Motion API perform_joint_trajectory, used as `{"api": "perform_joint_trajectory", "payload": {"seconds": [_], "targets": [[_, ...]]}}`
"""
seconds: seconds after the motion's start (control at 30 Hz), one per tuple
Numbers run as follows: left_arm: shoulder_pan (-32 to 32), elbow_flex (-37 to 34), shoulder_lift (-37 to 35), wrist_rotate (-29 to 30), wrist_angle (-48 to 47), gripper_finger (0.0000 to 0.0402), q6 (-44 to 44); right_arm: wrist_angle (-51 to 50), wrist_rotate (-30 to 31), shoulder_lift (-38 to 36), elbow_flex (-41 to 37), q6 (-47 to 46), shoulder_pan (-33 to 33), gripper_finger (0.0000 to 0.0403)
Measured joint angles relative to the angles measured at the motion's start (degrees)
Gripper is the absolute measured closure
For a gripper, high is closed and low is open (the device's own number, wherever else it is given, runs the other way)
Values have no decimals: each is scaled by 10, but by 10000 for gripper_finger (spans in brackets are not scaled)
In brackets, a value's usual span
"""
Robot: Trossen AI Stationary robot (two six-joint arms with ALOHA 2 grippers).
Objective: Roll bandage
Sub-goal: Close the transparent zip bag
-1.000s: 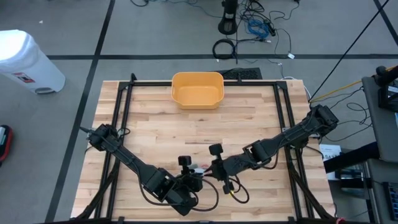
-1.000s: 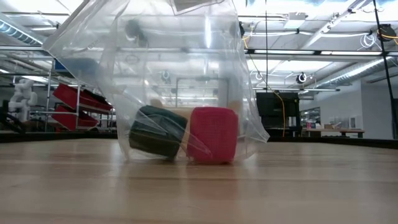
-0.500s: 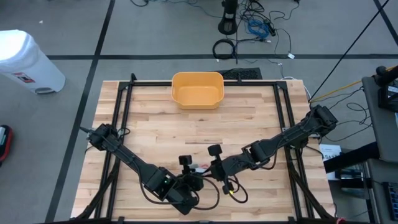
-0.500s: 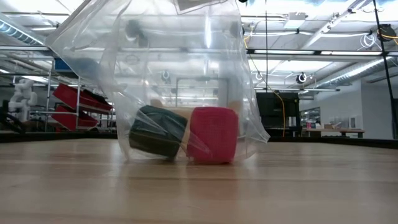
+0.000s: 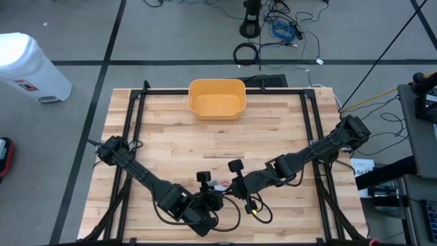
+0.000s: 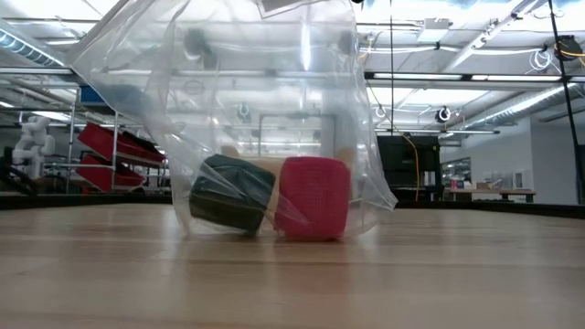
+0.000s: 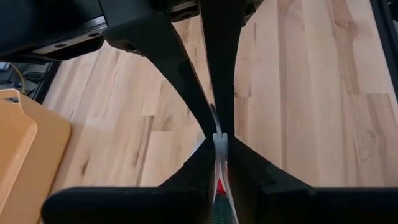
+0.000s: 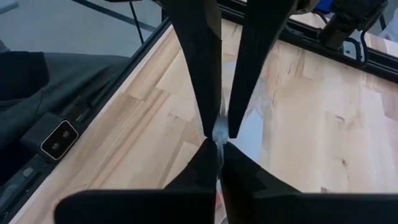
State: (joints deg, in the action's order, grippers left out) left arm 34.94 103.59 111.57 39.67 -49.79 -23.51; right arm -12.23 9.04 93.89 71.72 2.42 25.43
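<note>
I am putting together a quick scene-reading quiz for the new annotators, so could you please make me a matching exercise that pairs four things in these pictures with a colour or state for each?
Things:
1. yellow bin
2. plastic bag
3. the roll on the right inside the bag
4. the roll on the left inside the bag

Colour or state:
A. dark green, tilted
B. clear, its top held up above the table
C. red, standing on the table
D. empty, at the far edge of the table

Right pairs: 1-D, 2-B, 3-C, 4-A
</note>
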Motion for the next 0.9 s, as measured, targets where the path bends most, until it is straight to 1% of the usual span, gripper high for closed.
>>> {"api": "perform_joint_trajectory", "payload": {"seconds": [0.07, 0.13, 0.33, 0.4, 0.47, 0.53, 0.63, 0.8, 0.9], "targets": [[0, 0, 0, -1, 1, 355, 0, -1, 0, 0, 0, 0, 0, 403], [2, 0, 0, -1, 6, 338, 0, -1, 1, 0, 0, 0, 0, 403], [4, 0, 0, 6, 36, 270, 20, -5, 3, 0, 0, 0, 0, 403], [4, 0, 0, 8, 39, 258, 30, -5, 3, 0, 0, 0, 0, 403], [4, 0, 0, 10, 39, 255, 29, -5, 3, 0, 0, 0, 0, 403], [4, 0, 0, 13, 39, 258, 29, -5, 4, 0, 0, 0, 0, 403], [4, 0, 0, 24, 39, 278, 28, -6, 15, 0, 0, 0, 0, 403], [4, 0, 0, 24, 38, 336, 28, -9, 15, 0, 0, 0, 0, 403], [4, 0, 0, 6, 33, 368, 28, -9, 15, 0, 0, 0, 0, 403]]}}
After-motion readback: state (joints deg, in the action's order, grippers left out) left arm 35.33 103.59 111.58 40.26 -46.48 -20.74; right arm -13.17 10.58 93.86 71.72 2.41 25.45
